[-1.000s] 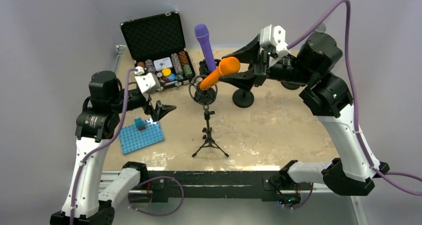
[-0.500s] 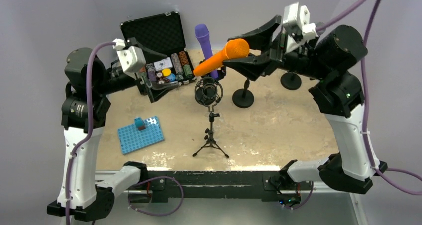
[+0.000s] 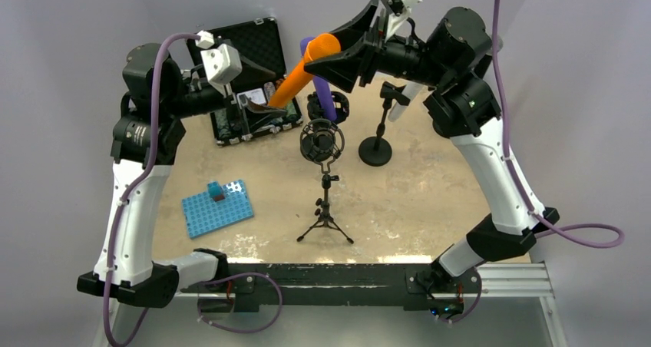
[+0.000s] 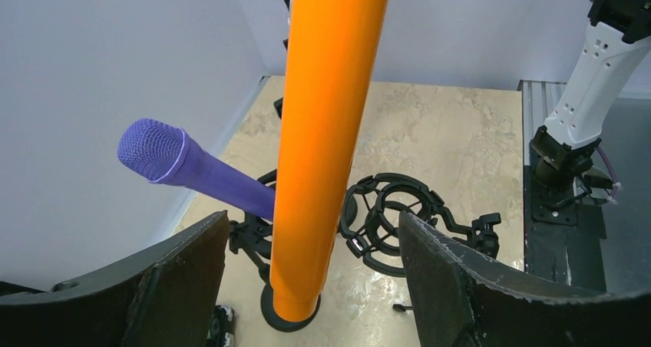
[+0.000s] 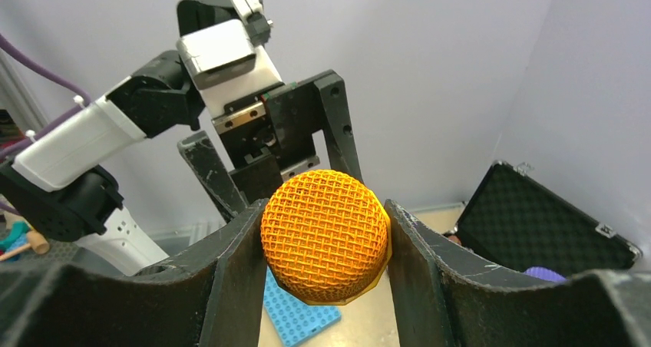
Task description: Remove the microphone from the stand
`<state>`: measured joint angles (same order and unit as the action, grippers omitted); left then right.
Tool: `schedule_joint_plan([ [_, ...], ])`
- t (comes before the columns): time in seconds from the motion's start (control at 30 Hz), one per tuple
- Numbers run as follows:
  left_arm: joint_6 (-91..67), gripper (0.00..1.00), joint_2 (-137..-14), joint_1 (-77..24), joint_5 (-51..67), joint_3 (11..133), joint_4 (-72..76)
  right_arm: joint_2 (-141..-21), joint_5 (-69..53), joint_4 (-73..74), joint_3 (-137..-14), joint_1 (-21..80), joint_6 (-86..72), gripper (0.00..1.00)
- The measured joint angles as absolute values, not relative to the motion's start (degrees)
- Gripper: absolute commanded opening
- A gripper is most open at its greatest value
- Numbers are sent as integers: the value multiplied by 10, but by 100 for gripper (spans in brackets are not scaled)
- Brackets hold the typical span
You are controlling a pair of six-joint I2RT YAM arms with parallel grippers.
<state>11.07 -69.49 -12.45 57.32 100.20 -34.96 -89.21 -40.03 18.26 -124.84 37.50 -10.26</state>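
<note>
On the left part of the bench (image 3: 430,201) lies a blue studded plate (image 3: 218,209) with a small block (image 3: 215,191) on it. Behind it, near the back left corner, stands an open black case (image 3: 238,51). The left arm partly hides what is inside, and the print on the white card (image 3: 252,97) in it is too small to read.

The left gripper (image 3: 270,109) hangs in front of this case. Its jaws are open: in the left wrist view the two fingers (image 4: 176,285) stand on both sides of the tail of the orange microphone (image 3: 301,72), with a gap on each side.

The orange microphone is in the air and slanted, tail down to the left between those open jaws, mesh head up to the right. It is above and behind the black shock mount (image 3: 320,141) on the small tripod (image 3: 325,220), and apart from it. Just behind its body a purple microphone (image 4: 207,174) stands tilted, near the back edge. To the right of the tripod is a stand with a round base (image 3: 375,151).

The right gripper (image 3: 324,49) has its jaws closed on the orange mesh head. In the right wrist view the head sits pressed between the two fingers (image 5: 230,285).

Grey walls (image 3: 69,71) close the bench on the left, back and right. The widest free surface is in front of the tripod and to its right.
</note>
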Motion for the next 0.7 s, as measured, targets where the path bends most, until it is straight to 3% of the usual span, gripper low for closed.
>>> schedule_joint_plan([
  [0.43, 109, 56, -718, -128, 590, 1036, -343, -893, -412, 117, -1306, 387, -133, 0],
  [0.53, 101, 40, -724, -128, 590, 1037, -339, -894, -416, 115, -1305, 390, -135, 0],
  [0.63, 108, 4, -728, -129, 608, 1037, -340, -898, -410, 108, -1303, 390, -140, 0],
  [0.7, 115, 0, -729, -132, 617, 1037, -337, -900, -404, 102, -1303, 389, -155, 0],
])
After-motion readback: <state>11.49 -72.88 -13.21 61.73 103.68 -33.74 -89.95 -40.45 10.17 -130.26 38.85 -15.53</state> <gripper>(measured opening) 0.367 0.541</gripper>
